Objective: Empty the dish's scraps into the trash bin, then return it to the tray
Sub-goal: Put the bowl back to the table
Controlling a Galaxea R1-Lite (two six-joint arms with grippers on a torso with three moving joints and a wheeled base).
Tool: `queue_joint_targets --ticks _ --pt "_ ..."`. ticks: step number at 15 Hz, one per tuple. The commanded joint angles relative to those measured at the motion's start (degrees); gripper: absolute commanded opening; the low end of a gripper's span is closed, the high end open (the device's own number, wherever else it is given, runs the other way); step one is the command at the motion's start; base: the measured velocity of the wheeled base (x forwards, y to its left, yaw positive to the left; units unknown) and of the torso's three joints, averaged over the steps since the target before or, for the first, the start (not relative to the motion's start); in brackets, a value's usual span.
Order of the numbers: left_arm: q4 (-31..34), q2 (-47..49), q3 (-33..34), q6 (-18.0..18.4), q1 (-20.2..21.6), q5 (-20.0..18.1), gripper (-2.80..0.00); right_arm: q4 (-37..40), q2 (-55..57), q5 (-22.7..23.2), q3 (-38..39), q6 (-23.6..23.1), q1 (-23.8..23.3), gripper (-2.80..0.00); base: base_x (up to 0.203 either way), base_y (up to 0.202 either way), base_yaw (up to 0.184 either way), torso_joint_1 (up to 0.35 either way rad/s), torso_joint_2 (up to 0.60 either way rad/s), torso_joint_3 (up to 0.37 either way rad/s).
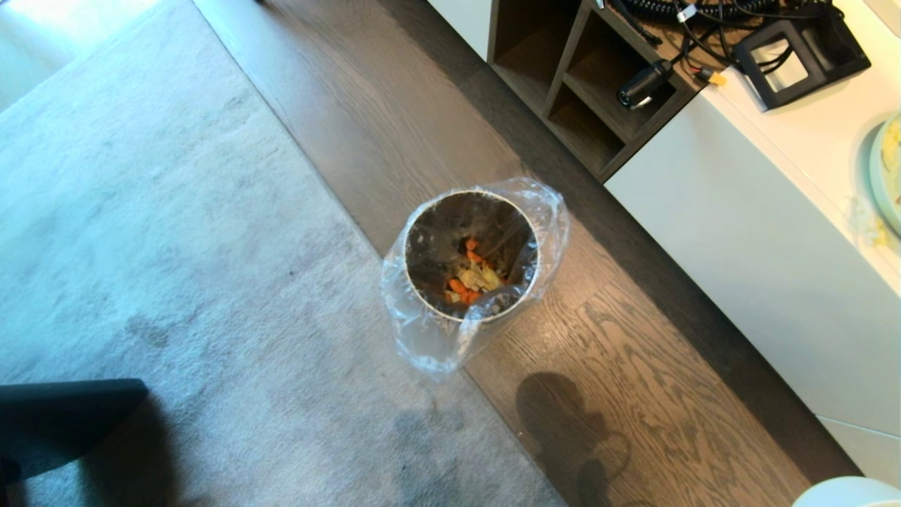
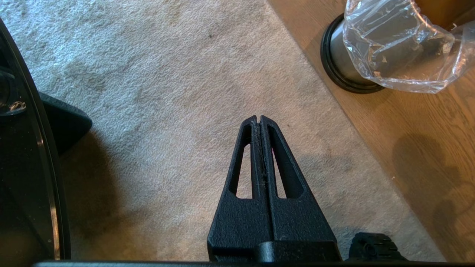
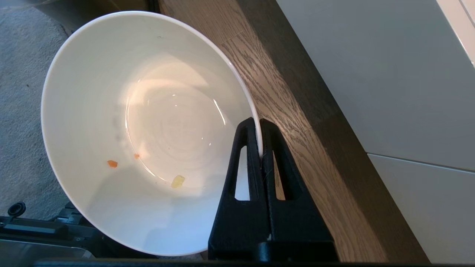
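Observation:
The trash bin [image 1: 470, 257] stands on the wood floor, its clear bag folded over the rim, with orange and pale yellow scraps [image 1: 474, 276] lying inside. Its dark wall and black base [image 2: 339, 66] also show in the left wrist view. My right gripper [image 3: 258, 122] is shut on the rim of the white dish [image 3: 148, 129], which is tilted and holds only three tiny bits [image 3: 178, 181]. A sliver of the dish [image 1: 848, 491] shows at the head view's bottom right corner. My left gripper [image 2: 258, 118] hangs shut and empty over the carpet. The tray is out of view.
A grey carpet [image 1: 162, 232] covers the floor left of the bin. A white counter [image 1: 788, 232] runs along the right, carrying cables, a black frame [image 1: 799, 56] and a pale green plate [image 1: 888, 169]. Open wooden shelves [image 1: 570, 77] stand behind the bin. A dark robot part [image 1: 63, 422] sits lower left.

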Motion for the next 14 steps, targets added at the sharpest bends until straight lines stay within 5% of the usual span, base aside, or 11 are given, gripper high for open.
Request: queue_joint_targets --ticks 1,14 --pt "-0.04 -0.02 0.00 -0.04 0.00 0.02 -2.80 0.00 0.21 0.03 0.00 -0.06 0.00 -2.80 0.000 0.000 0.000 0.000 0.00 0.000" --pt "-0.04 -0.02 0.00 -0.04 0.00 0.02 -2.80 0.00 0.21 0.03 0.00 -0.06 0.00 -2.80 0.000 0.000 0.000 0.001 0.00 0.024"
